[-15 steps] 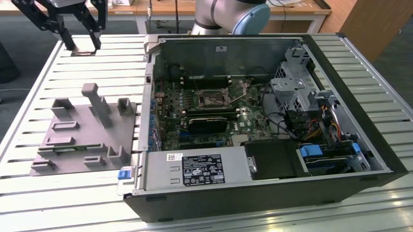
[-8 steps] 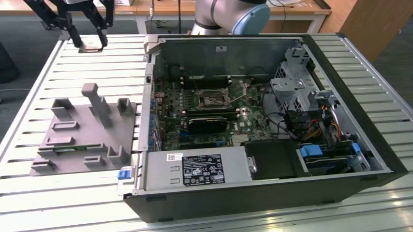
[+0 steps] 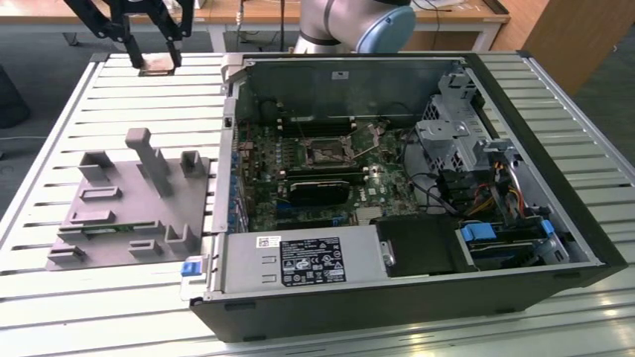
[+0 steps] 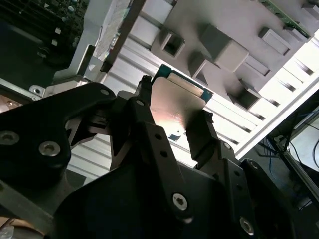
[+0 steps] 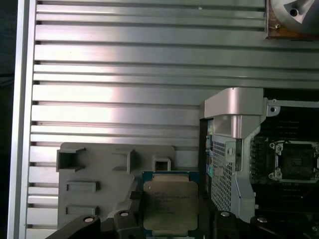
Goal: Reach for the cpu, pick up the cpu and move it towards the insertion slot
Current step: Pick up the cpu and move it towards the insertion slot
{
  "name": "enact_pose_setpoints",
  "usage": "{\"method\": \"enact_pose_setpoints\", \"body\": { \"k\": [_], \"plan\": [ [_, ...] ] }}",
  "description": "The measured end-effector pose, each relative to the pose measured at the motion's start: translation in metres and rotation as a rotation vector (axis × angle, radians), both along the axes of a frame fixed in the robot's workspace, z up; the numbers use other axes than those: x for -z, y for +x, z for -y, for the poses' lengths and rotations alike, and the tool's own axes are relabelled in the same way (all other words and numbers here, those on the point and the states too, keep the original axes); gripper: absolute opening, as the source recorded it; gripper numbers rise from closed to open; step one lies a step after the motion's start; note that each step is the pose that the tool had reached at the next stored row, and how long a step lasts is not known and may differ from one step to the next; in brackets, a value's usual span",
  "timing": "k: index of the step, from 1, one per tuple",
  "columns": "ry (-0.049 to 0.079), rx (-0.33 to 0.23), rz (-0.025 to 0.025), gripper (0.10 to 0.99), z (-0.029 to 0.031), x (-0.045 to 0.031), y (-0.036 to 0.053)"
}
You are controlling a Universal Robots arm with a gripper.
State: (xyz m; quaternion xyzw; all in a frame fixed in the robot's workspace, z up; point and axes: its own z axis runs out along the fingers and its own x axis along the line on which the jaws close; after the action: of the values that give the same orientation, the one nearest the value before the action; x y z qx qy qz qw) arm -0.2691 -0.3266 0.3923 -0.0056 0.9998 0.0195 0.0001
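Gripper [image 3: 154, 58] clamped on the cpu [image 3: 157, 67], one black finger [image 4: 149, 130] against each of two opposite edges, chip flat. Same hold seen in both wrist views.

Position: the cpu hangs above the slatted metal table [image 3: 149, 104], near its far corner on the exterior view's left. It is beyond the grey fixture [image 3: 119, 216], not touching it, and off to the side of the open computer case [image 3: 397, 312].

The insertion slot [image 3: 326, 154] sits on the green board inside the case, well apart from the chip. It has a dark centre and a silvery frame.

In the way: the case's side wall and its grey metal corner bracket [image 5: 234, 114] stand between the chip and the insertion slot [image 5: 295, 162]. A black card [image 3: 315, 192] lies just beside the slot on the near side. A labelled metal box [image 3: 297, 262] fills the case's near corner. The arm's base [image 3: 352, 26] stands behind the case.

Look of the cpu [image 5: 169, 204]: square, pale silver plate with print on top, teal-green rim around it. In the second wrist view the same face of the cpu [image 4: 177, 107] is shiny with a warm glare, teal edge at the far side, and the fixture [image 4: 234, 30] is behind it.
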Motion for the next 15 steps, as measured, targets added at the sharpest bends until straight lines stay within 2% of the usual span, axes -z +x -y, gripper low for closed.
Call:
{"method": "enact_pose_setpoints", "body": {
  "k": [15],
  "plan": [
    [0.0,0.0,0.0001,0.533,0.0006,0.0007,0.0521]
  ]
}}
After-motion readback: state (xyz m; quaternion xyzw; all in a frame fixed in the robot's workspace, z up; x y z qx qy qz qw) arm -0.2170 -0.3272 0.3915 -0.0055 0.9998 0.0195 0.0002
